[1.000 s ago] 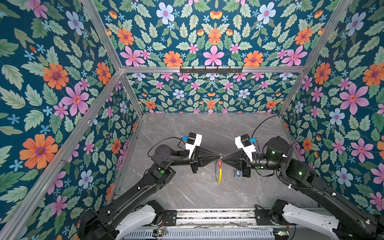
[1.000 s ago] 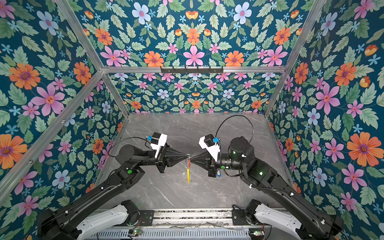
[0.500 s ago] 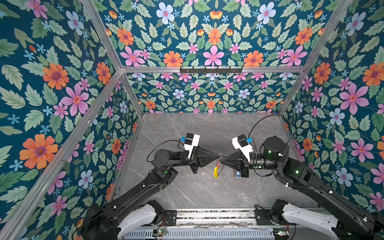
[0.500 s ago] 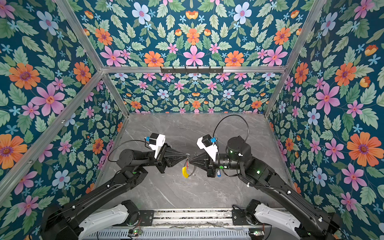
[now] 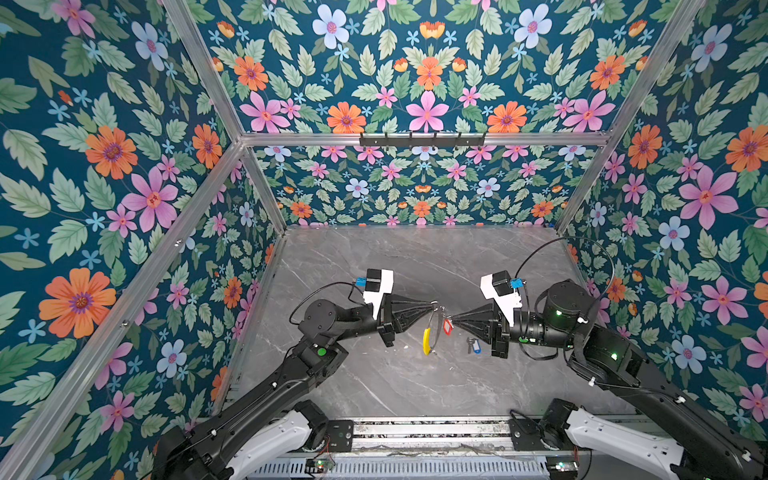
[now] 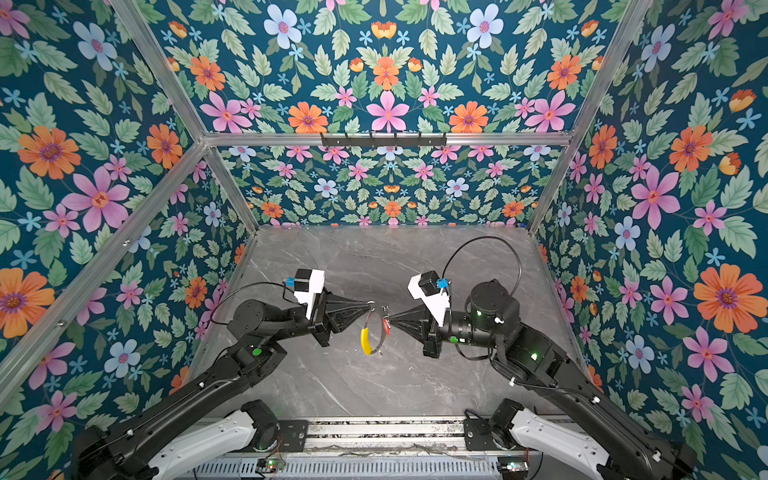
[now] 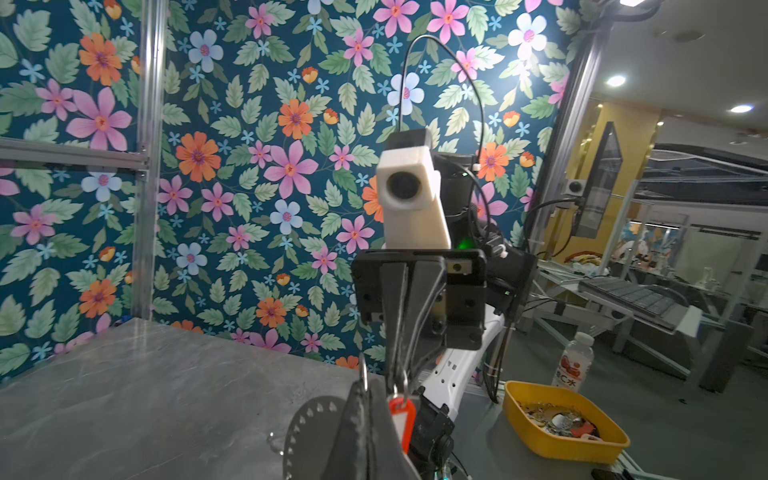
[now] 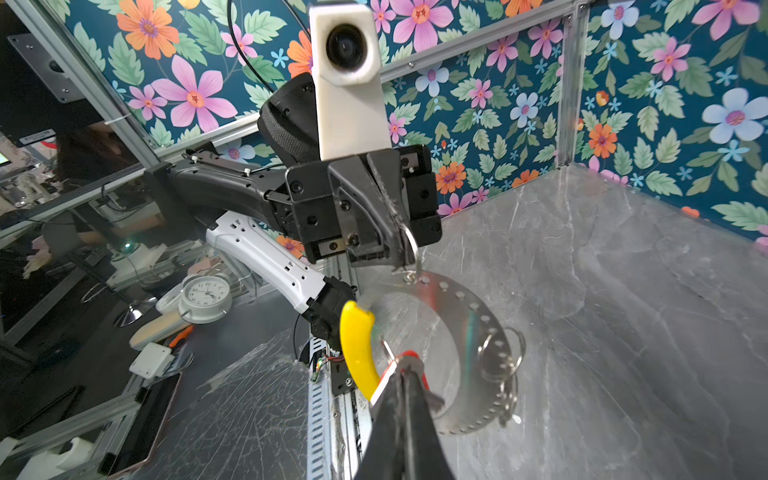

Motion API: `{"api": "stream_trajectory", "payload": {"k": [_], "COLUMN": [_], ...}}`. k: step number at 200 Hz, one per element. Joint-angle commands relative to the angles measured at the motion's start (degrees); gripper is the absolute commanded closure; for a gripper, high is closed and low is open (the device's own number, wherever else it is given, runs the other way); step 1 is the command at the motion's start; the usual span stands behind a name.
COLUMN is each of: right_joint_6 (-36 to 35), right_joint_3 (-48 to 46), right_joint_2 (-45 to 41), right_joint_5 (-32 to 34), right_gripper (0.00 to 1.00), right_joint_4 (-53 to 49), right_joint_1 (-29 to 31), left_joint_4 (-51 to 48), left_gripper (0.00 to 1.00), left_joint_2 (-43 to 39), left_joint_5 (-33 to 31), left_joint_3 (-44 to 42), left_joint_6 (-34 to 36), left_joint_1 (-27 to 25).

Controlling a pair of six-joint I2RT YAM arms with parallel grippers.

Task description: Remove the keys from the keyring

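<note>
The grey marble worktop [image 5: 415, 257] carries one loose thing, the blue-tagged key [image 5: 473, 345]. It lies flat at about 5 o'clock from the tip of the right pincer [image 5: 453, 321], under that arm's wrist.

Off the worktop, the left wrist view shows a yellow tray [image 7: 536, 432] with a shallow heap of small metal pieces and some red bits; what each piece is cannot be told. A clear bottle [image 7: 575, 361] stands just beside it.

The two pincers meet tip to tip over the middle of the worktop in both top views, the right one at about 4 o'clock from the left pincer [image 5: 432, 306]. Both are closed.

The keyring [image 8: 469, 316] hangs clear of the worktop at 6 o'clock below the left pincer's tip, edge-on in a top view [image 6: 377, 332]. Its yellow arc [image 5: 427, 341] is at the low end. The left pincer [image 8: 401, 249] is clamped on a silver split ring [image 8: 409, 245] threaded through the hoop's rim.

The red-tagged key [image 5: 447, 326] sits just beside the hoop, at 3 o'clock from it. The right pincer [image 8: 405, 365] is pinched on its red tag.
</note>
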Motion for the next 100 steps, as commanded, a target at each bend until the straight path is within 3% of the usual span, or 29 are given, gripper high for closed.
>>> {"api": "stream_trajectory", "payload": {"k": [1,62,100], "right_joint_6": [-1.0,1.8,7.9], "right_joint_3": [0.7,-2.5,-13.1], "right_joint_2": [-0.5,0.3,4.9], "right_joint_5": [4.6,4.0,1.0], "right_gripper": [1.00,1.00,1.00], "right_joint_4": [-1.8,-2.2,5.9], "right_joint_1": [-0.1,-7.1,-12.6], "left_joint_4": [-4.5,-12.5,-13.3], "left_gripper": [1.00,1.00,1.00], "left_joint_2": [-1.5,-7.0,-9.2], "left_joint_5": [-5.1,-9.8,-11.6], "left_joint_3": [-0.3,-1.2,-2.8], "left_joint_6": [4.4,7.6,8.0], "left_joint_1": [0.1,0.1,0.1]}}
